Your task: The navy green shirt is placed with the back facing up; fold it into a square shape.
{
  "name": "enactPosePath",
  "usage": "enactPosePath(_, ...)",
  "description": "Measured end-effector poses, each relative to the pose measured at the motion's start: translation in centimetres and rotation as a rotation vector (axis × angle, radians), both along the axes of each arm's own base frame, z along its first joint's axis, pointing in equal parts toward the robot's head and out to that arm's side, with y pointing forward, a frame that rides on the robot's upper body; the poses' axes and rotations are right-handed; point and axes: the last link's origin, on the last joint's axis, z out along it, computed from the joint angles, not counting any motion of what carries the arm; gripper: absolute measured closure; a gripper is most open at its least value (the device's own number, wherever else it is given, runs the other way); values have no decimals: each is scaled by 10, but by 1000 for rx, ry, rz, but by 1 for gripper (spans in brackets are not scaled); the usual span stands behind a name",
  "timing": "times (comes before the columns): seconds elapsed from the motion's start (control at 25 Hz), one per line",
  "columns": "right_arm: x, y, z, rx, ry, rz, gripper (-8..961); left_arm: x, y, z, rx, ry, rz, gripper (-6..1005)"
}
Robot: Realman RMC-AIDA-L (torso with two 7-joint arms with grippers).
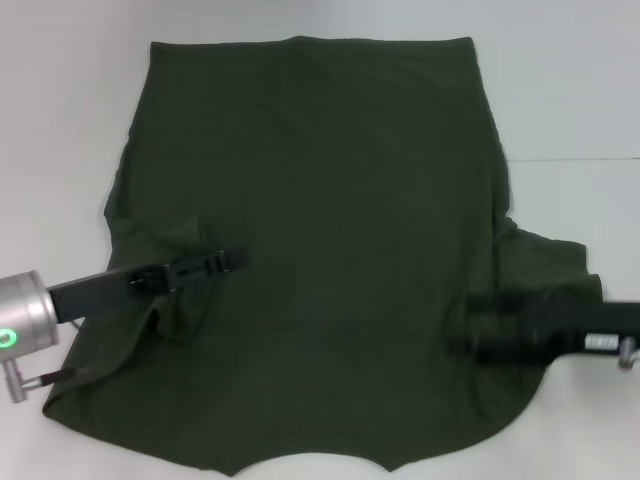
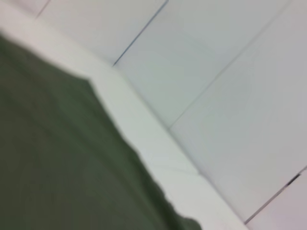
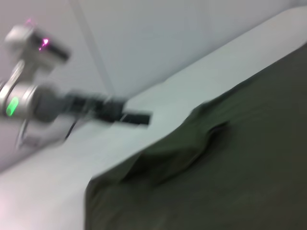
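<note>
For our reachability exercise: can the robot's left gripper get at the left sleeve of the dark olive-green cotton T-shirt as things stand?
Probably yes: the left gripper is right over the left sleeve of the dark olive-green cotton T-shirt, with nothing between.

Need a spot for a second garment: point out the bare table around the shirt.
Bare table lies beyond the olive green shirt on its right, and a strip on its far left. Crowded near the sleeves: left gripper over the left one, right gripper by the right one.

We see even, soft overhead light on a white table [image 1: 60, 90], no glare. The dark shirt [image 1: 320, 200] swallows detail; faint shadows sit under its folds. Both wrist views are smeared by motion blur.
</note>
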Motion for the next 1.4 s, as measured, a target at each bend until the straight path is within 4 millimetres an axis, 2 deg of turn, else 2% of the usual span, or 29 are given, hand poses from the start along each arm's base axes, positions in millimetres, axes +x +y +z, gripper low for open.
enactPosePath(0.24, 7, 24, 44, 33, 105, -286, 25, 12, -3, -21, 94, 31, -145, 92)
enactPosePath(0.44, 28, 47, 83, -12, -24, -658, 26, 20, -9, -34, 127, 84, -287, 92)
enactPosePath(0.6, 28, 54, 97, -11, -104, -752, 26, 20, -11, -36, 138, 105, -318, 92)
enactPosePath(0.88, 30, 59, 99, -16, -245, -827, 25, 20, -11, -41, 154, 134, -344, 92)
enactPosePath(1.4, 38, 69, 88, 61, -284, -807, 49, 20, -9, -47, 163, 158, -335, 91)
